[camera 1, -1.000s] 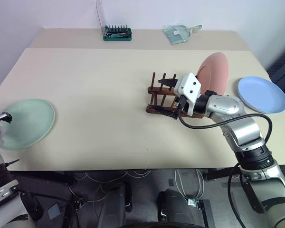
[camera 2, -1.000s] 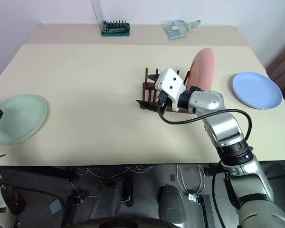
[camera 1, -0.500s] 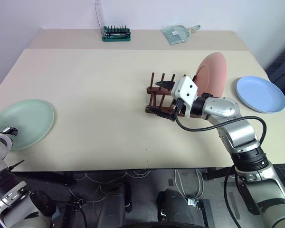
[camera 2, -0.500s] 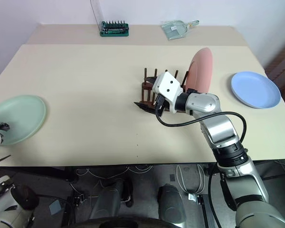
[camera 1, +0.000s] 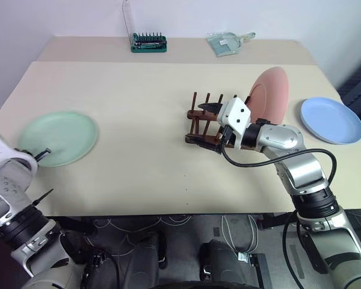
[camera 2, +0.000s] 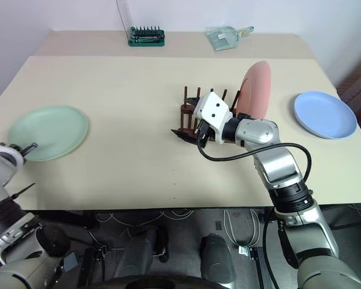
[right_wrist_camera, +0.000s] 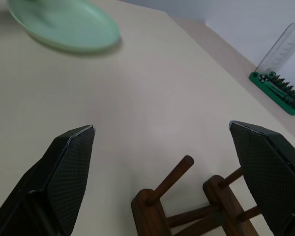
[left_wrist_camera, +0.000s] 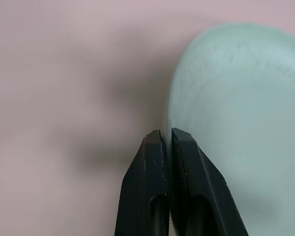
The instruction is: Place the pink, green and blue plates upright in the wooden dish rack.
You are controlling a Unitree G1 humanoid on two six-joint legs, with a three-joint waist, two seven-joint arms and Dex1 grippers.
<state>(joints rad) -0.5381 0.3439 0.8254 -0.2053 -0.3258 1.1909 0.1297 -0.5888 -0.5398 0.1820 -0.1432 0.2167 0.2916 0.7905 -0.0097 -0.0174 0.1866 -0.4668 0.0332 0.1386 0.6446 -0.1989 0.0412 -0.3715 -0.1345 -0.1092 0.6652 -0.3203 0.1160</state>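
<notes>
1. The round, shallow mint green plate (camera 1: pixel 59 137) lies on the left side of the big cream-coloured table (camera 1: pixel 138 120), near the front edge.
2. The left gripper (left_wrist_camera: pixel 165 136) has its two black fingers pressed tight together on the near rim of the mint green plate. In the left wrist view the thin edge of the plate sits right between the two fingers.
3. The round pale pink plate (camera 1: pixel 269 94) stands upright at the right end of the small dark brown wooden dish rack (camera 1: pixel 206 123), in the middle of the table.
4. The round light blue plate (camera 1: pixel 331 120) lies flat near the right edge of the table, well apart from the rack.
5. The right gripper (right_wrist_camera: pixel 162 137) has its fingers spread wide and holds nothing. It hangs just above the left part of the rack, with the rack's thin pegs below and between the two fingers.
6. A green tool bit holder (camera 1: pixel 148 42) with a clear lid stands at the far edge of the table.
7. A see-through plastic dustpan (camera 1: pixel 230 41) lies to its right, also at the far edge.
</notes>
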